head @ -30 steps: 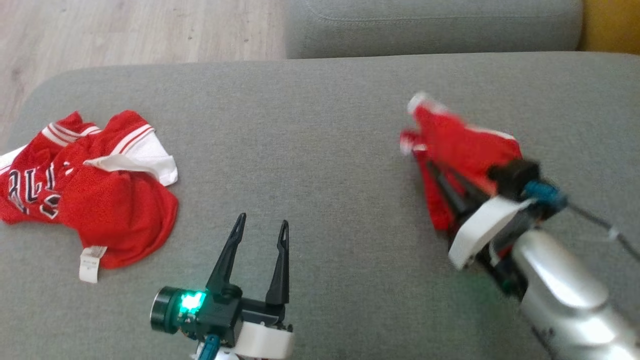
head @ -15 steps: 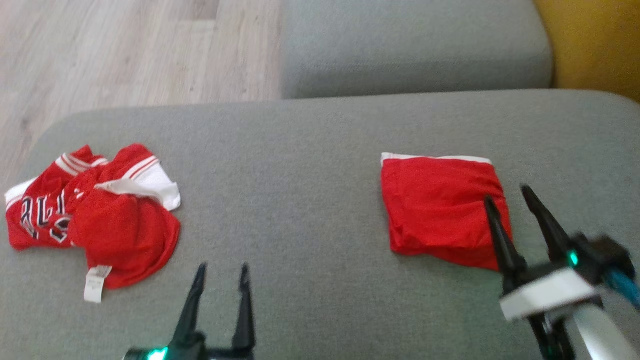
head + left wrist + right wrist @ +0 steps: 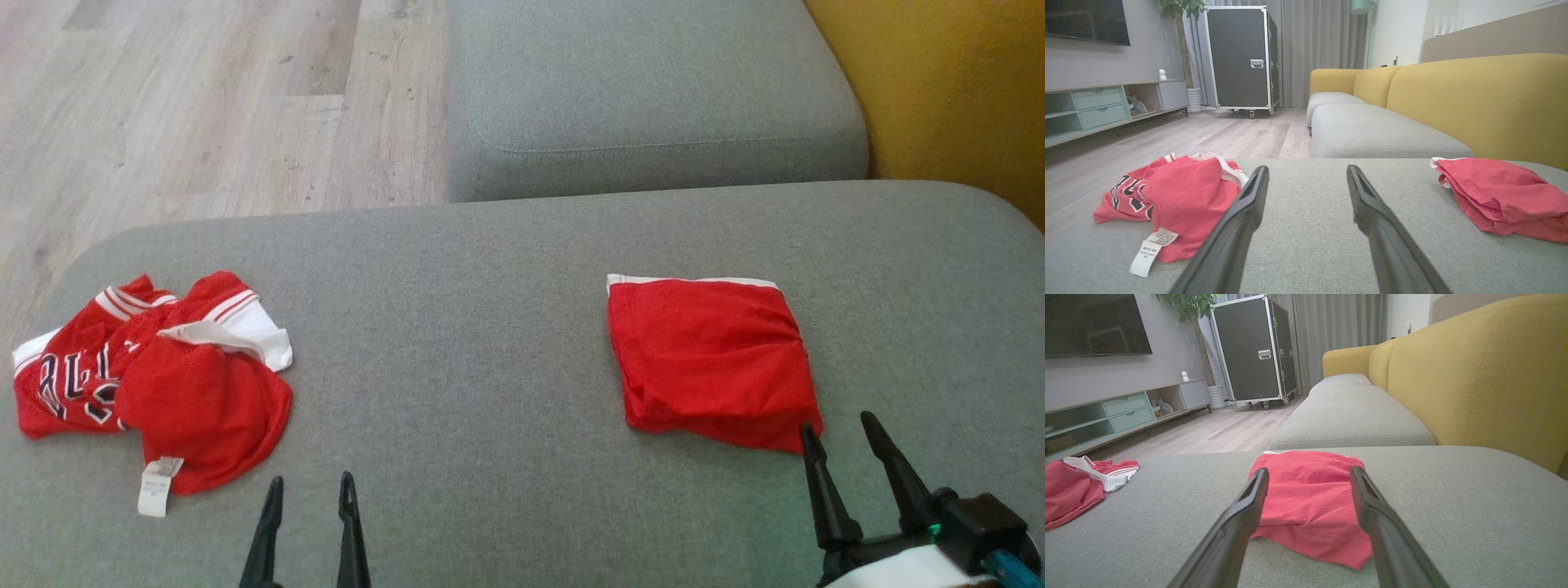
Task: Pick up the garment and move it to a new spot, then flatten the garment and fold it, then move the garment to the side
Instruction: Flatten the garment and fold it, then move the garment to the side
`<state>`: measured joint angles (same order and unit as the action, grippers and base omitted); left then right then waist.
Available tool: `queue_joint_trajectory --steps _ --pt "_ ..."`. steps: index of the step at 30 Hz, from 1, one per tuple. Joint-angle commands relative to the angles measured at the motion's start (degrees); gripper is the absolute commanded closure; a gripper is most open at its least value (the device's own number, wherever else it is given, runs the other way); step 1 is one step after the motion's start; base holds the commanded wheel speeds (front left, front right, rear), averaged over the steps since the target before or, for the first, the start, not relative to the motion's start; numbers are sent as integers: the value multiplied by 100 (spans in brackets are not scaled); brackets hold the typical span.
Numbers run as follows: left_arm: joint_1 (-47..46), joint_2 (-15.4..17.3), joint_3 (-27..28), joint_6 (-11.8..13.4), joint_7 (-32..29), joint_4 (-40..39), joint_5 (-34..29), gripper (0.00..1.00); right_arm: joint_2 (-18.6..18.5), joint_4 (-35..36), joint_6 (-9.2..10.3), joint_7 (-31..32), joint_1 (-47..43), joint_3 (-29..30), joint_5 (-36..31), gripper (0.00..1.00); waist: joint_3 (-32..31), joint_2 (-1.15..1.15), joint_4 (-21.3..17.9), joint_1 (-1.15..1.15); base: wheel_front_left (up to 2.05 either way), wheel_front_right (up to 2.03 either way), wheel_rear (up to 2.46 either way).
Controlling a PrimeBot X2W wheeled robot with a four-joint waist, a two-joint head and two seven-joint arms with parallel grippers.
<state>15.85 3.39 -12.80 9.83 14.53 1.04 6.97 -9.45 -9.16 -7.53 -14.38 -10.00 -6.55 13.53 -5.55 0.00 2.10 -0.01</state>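
On the sofa [image 3: 490, 392], your garment [image 3: 710, 359] lies folded just ahead of the released right claw [image 3: 837, 423], seemingly finished. A crumpled jersey [image 3: 196, 400] waits beside your released left claw [image 3: 311, 479].

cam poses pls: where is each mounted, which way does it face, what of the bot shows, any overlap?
Head view: on the head, looking forward and down at the grey fabric sofa seat; open left gripper lower left, open right gripper lower right.
Left wrist view: low over the seat, facing along its own fingers toward the black wheeled flight case; crumpled red-and-white jersey left of them.
Right wrist view: roughly same heading, own fingers pointing at the folded red mesh garment.
Shared: all three show both garments.
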Motion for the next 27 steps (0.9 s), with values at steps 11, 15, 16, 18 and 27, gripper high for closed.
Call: queue_joint_trajectory --steps 11,15,16,18,27 --pt "-90 -34 358 -139 47 -115 -104 0 -23 46 4 -62 186 -135 -152 0 -36 0 -37 1 0 0 0" --pt "-76 -38 372 -160 47 -100 -118 0 -21 31 4 -62 180 -153 -157 0 -52 0 -48 1 0 0 0" --pt "-73 -39 375 -164 47 -96 -121 0 -24 26 4 -62 182 -161 -161 0 -55 0 -53 1 0 0 0" --pt "-69 -41 374 -174 47 -89 -125 0 -25 19 4 -62 188 -170 -162 0 -53 0 -60 1 0 0 0" --pt "-107 -47 337 -215 47 -101 -154 0 -65 -5 4 -62 199 -118 -177 0 56 0 -40 1 0 0 0"
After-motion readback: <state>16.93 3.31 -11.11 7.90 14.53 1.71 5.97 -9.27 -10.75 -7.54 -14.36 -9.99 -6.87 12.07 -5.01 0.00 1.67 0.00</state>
